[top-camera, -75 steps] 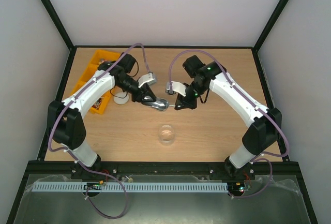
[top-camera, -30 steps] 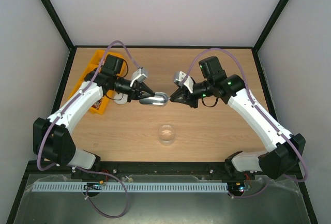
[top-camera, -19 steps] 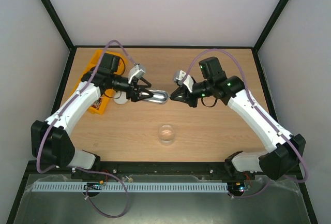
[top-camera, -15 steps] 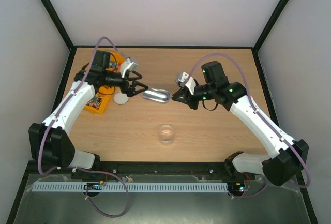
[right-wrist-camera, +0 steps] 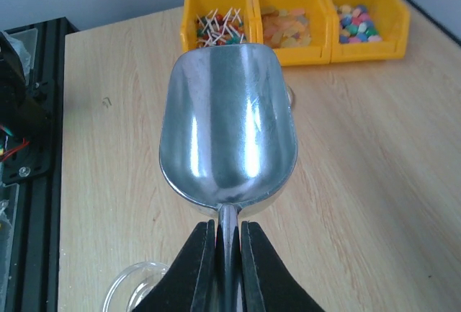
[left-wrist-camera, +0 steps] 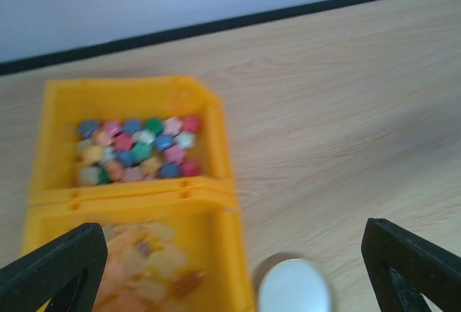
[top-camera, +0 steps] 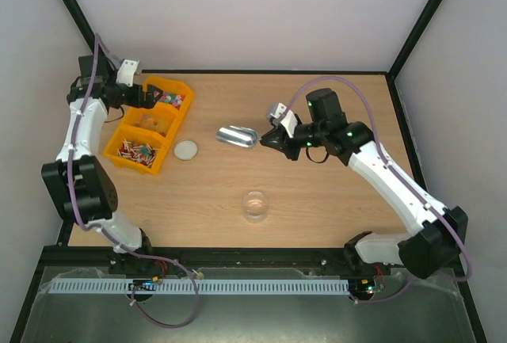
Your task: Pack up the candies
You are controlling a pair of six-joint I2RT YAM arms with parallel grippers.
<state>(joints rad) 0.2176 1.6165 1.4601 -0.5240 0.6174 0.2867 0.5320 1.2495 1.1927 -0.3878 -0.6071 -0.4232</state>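
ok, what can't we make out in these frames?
- Jar: right wrist view, cut off by bottom edge; top view too small to show contents.
- Middle bin's sweets: left wrist view, blurred and cropped at bottom.
- Scoop handle: right wrist view, hidden inside the right gripper.

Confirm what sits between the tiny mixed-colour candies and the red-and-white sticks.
One yellow plastic compartment of pale orange translucent sweets separates the candies from the sticks, in the right wrist view.

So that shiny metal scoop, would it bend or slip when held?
Probably stiff: the scoop looks like polished metal and holds its shape. Its thin smooth handle, pinched in the right gripper, could perhaps twist or slip. Set down, its rounded shape might let it rock.
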